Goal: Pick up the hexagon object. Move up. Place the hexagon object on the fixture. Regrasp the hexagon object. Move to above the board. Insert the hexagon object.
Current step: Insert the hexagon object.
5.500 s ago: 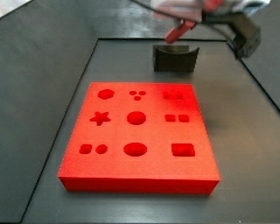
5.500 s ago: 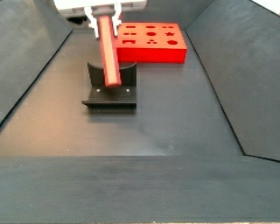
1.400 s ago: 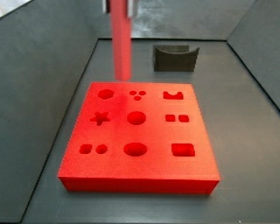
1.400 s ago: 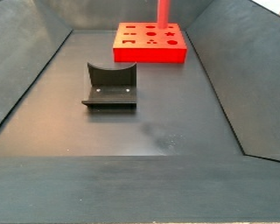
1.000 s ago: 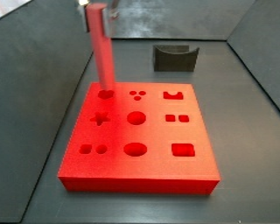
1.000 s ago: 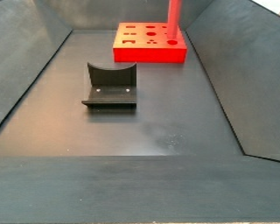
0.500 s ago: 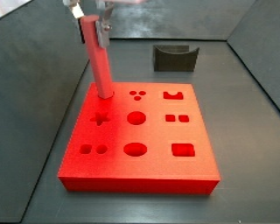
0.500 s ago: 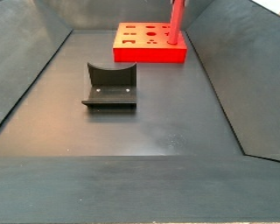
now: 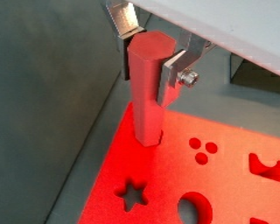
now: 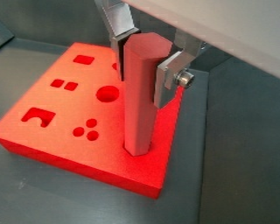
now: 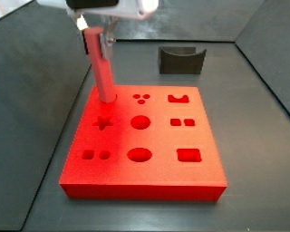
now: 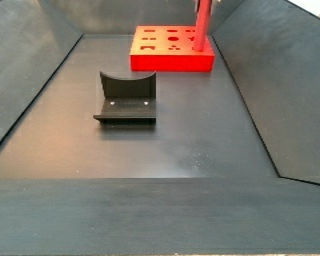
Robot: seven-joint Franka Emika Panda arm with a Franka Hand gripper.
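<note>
- Red and matte, the hexagon object (image 9: 147, 87) stands upright over the board (image 11: 159, 159), its lower end at the hexagonal recess in the board's corner nearest the left wall; in both wrist views the foot looks already entered, though how deep I cannot tell.
- My pincer (image 10: 146, 59) is clamped on the bar's upper end, silver fingers (image 9: 178, 68) pressed against opposite sides; in a side view it sits directly above that same board corner (image 11: 97, 41).
- By my judgement the bar is stiff and light, a rigid prism that will not bend, so any tilt passes straight to the tip and could jam it against the recess walls.
- Flat faces give the pads a sure seat; the matte skin should not slip much. Holding high, as now, leaves the lower length free for the hole.
- Behind the board, well apart from it, the fixture (image 11: 180, 60) stands bare on the floor.
</note>
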